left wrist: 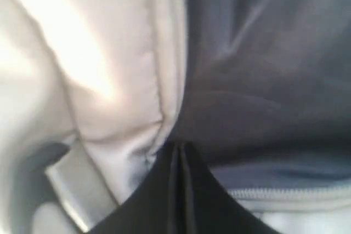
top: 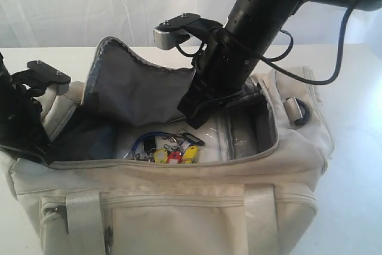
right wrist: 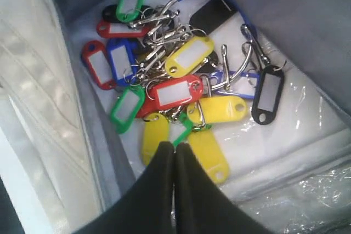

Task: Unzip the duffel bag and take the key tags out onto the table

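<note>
The cream duffel bag [top: 179, 207] lies unzipped on the white table [top: 355, 165], its grey-lined flap [top: 137, 88] standing up. The key tags [top: 173, 152] lie in a heap on the bag's floor. My right gripper [top: 194, 122] reaches down inside the bag. In the right wrist view the right gripper [right wrist: 174, 146] is shut, with nothing to be seen in its tips. My left gripper [left wrist: 176, 145] is shut on the bag's fabric, where cream cloth [left wrist: 109, 53] meets dark lining [left wrist: 263, 53] at the bag's left end.
A grey side loop [top: 296, 111] sits on the bag's right end. Pale webbing straps [top: 83, 219] run down the front. Crinkled clear plastic [right wrist: 307, 195] lines the bag floor beside the tags. The bag's wall [right wrist: 38, 97] stands close to the right fingers.
</note>
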Available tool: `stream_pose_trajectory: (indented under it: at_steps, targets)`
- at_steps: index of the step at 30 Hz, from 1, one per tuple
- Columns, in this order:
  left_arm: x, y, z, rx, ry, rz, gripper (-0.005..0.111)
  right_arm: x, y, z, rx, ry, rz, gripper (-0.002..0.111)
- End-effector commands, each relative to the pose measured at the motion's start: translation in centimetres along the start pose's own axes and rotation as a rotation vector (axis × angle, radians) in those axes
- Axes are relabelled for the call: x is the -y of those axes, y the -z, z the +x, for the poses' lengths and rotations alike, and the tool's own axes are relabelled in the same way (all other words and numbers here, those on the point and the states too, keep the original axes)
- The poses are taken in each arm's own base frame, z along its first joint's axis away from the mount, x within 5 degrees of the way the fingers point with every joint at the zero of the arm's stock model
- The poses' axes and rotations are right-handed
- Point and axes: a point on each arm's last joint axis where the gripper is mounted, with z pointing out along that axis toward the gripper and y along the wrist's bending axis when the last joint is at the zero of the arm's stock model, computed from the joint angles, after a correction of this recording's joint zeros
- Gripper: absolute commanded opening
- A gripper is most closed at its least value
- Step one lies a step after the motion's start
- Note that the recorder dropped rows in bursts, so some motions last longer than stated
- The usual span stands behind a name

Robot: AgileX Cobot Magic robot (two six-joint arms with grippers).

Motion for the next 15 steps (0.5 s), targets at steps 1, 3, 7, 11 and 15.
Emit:
stream_pose_trajectory:
  at_steps: [1,3,7,11,15]
  targets:
    - [-1.4,0.1,1.0,-0.09,0.023,-0.123,0.0,-0.2,0.3,0.0,0.011,0.013,0.0,0.0]
    - [-1.9,0.1,1.2,-0.096,0.044,-0.124,0.0,-0.3,0.3,0.0,0.009,0.013,-0.001,0.0]
    - [-3.2,0.1,1.8,-0.104,0.094,-0.131,0.0,-0.3,0.3,0.1,0.006,0.013,-0.003,0.0]
    - [-4.7,0.1,2.6,-0.114,0.156,-0.136,0.0,-0.3,0.3,0.1,0.004,0.013,-0.004,0.0]
    - [-5.5,0.1,3.2,-0.125,0.192,-0.135,0.0,-0.3,0.3,0.1,0.004,0.013,-0.004,0.0]
